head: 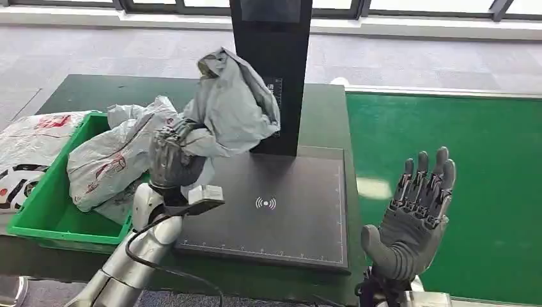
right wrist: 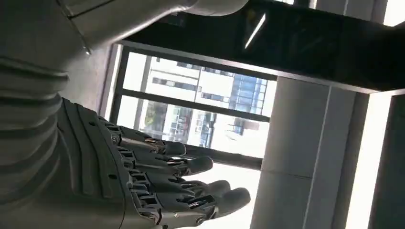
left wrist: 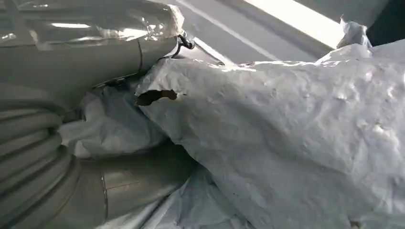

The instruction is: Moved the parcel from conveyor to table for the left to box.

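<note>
Late in the task, judging by the layout: grey parcel (head: 233, 105) off the green conveyor (head: 447, 192), gripped aloft by left hand (head: 171, 157) above the worktop (head: 319, 115), near the green bin (head: 48, 220), not yet boxed; right hand (head: 415, 214) spread, holding nothing.

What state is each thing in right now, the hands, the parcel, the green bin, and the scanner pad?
left hand: gripping the grey parcel
grey parcel: crumpled, held up above the scanner pad
right hand: open, fingers apart, holding nothing
green bin: holds other parcels
scanner pad: nothing resting on it
</note>
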`<state>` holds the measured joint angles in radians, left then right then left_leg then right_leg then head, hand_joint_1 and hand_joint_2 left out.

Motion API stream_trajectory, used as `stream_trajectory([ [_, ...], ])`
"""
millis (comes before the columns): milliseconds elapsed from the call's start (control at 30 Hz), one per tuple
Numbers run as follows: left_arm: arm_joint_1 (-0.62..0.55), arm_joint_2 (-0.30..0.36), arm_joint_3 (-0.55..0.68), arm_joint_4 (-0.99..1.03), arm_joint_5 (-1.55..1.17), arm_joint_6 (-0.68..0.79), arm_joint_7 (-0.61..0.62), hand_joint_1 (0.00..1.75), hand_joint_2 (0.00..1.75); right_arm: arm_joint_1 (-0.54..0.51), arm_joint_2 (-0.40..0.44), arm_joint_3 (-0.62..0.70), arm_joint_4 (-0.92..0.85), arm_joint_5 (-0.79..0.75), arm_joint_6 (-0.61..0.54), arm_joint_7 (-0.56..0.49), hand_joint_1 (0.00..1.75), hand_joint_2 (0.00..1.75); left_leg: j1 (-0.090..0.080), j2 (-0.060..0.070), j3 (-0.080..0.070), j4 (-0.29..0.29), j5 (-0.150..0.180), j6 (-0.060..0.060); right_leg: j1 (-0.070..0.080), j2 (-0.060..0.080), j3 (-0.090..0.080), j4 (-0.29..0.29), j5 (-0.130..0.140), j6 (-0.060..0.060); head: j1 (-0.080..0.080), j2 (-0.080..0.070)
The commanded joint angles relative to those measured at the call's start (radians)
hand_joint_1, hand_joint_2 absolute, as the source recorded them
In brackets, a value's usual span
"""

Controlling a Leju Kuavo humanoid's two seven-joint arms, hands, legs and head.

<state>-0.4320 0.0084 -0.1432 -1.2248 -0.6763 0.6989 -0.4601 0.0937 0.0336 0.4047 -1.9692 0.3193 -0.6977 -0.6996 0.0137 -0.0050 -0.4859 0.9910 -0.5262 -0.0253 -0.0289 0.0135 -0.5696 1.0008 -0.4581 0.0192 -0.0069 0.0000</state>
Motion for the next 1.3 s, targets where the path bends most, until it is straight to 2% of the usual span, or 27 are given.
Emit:
stream_trajectory([
  [33,-0.046,0.044,0.419,-0.037,-0.053,-0.001,-0.019,1.75,1.75,-0.009,-0.013,0.012,0.004,-0.019,0.000,0.001,0.00,1.75,0.002,0.004,0.001,-0.003,0.001,0.001,0.002,0.002,-0.001,-0.003,0.003,-0.004,0.000,0.000],
  [133,-0.081,0.101,0.462,0.059,0.012,-0.001,-0.074,1.75,1.75,-0.016,-0.015,0.012,0.009,-0.023,0.000,0.001,0.00,1.75,0.002,0.005,0.000,-0.001,0.001,0.000,0.002,0.004,-0.001,-0.002,0.002,-0.003,0.000,0.000],
  [233,-0.099,0.103,0.465,0.091,0.019,-0.002,-0.059,1.75,1.75,-0.015,-0.013,0.008,0.006,-0.018,0.000,0.001,0.00,1.75,0.002,0.003,0.000,-0.001,0.001,0.000,0.002,0.003,0.000,-0.001,0.001,-0.002,0.000,0.000],
  [367,-0.252,0.176,0.474,0.342,0.016,-0.039,0.014,1.75,1.75,0.030,-0.012,-0.004,-0.036,-0.001,0.000,0.001,0.00,1.75,0.002,-0.001,0.000,-0.001,0.002,0.000,0.003,-0.002,-0.001,-0.001,0.001,-0.003,0.000,0.000],
  [433,-0.296,0.182,0.468,0.450,0.002,-0.060,0.041,1.75,1.75,0.050,-0.014,-0.004,-0.049,0.007,0.000,0.001,0.00,1.75,0.003,-0.006,-0.001,0.000,0.003,-0.001,0.004,-0.007,0.001,-0.001,0.001,-0.003,0.000,0.000],
  [500,-0.324,0.188,0.450,0.545,-0.046,-0.081,0.104,1.75,1.75,0.062,-0.015,-0.003,-0.050,0.013,0.000,0.001,0.00,1.75,0.002,-0.003,0.000,-0.002,0.003,-0.001,0.003,-0.005,0.001,-0.002,0.001,-0.003,0.000,0.000],
  [800,-0.324,0.188,0.450,0.545,-0.046,-0.081,0.104,1.75,1.75,0.062,-0.015,-0.003,-0.050,0.013,0.000,0.001,0.00,1.75,0.002,-0.002,-0.001,0.000,0.002,-0.001,0.002,-0.002,-0.001,0.000,0.001,-0.002,0.000,0.000],
  [867,-0.347,0.199,0.430,0.672,-0.128,-0.098,0.201,1.75,1.75,0.061,-0.006,-0.004,-0.055,0.024,0.000,0.001,0.00,1.75,0.003,-0.002,-0.001,-0.001,0.002,-0.001,0.003,-0.003,0.000,-0.002,0.001,-0.003,0.000,0.000],
  [1033,-0.369,0.187,0.421,0.815,-0.210,-0.129,0.277,1.75,1.75,0.053,0.001,-0.007,-0.050,0.041,0.000,0.001,0.00,1.75,0.002,-0.002,0.000,-0.002,0.003,-0.001,0.003,-0.002,0.000,-0.003,0.002,-0.003,0.000,0.000],
  [1300,-0.368,0.187,0.419,0.818,-0.214,-0.131,0.280,1.75,1.75,0.052,0.002,-0.008,-0.049,0.041,0.000,0.001,0.00,1.75,0.002,-0.002,-0.001,0.000,0.002,-0.001,0.003,-0.002,-0.001,-0.001,0.001,-0.003,0.000,0.000],
])
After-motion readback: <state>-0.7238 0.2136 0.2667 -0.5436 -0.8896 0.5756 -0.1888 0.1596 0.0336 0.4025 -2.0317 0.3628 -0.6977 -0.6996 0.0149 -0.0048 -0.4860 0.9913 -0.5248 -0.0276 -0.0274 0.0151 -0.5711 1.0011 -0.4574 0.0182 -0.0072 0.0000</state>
